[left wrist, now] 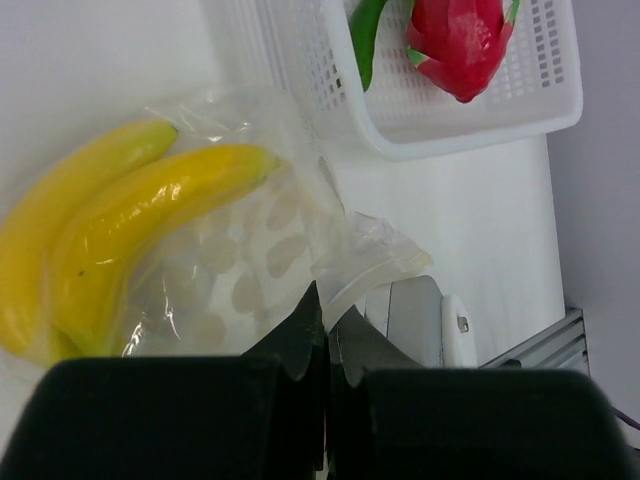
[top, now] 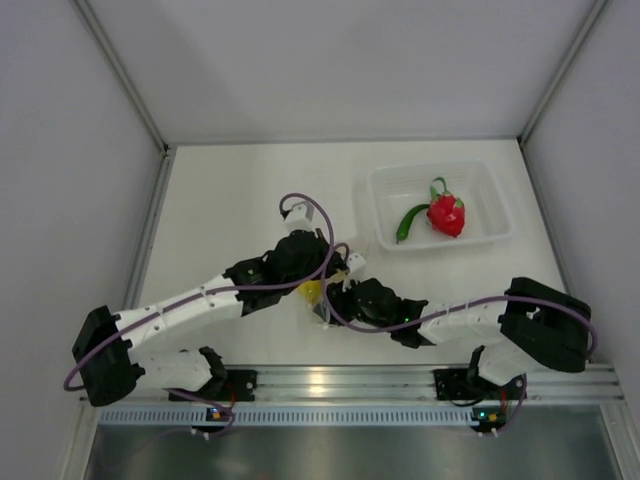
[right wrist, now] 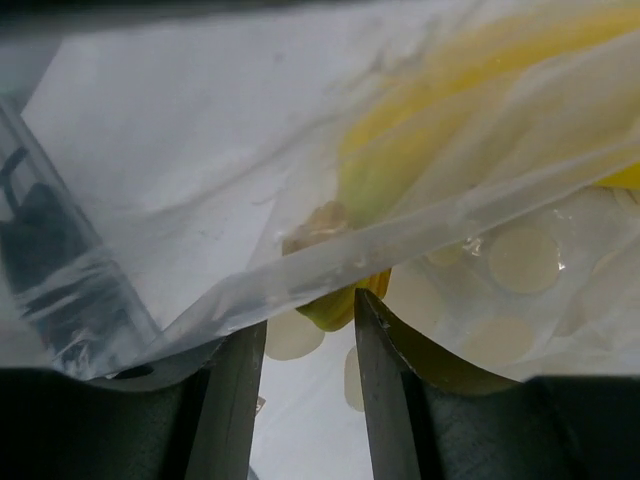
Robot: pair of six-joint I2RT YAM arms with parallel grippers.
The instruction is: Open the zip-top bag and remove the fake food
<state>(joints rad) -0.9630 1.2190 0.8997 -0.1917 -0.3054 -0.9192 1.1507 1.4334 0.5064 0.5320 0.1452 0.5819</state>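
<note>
Pinching clear crinkly zip-top plastic bag (left wrist: 262, 262) in closed left gripper (left wrist: 322, 300), yellow plastic banana bunch (left wrist: 130, 230) inside, just beyond fingertips; holding right gripper (right wrist: 308, 322) parted, zip strip (right wrist: 400, 245) just past its tips.

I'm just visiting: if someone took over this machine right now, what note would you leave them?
Left gripper: shut, seemingly pinching an edge of the zip-top bag.
Right gripper: jaws apart at the bag's edge.
Done: red fruit and green piece lie in the tray.
To do: banana bunch is inside the bag; take it out.
</note>
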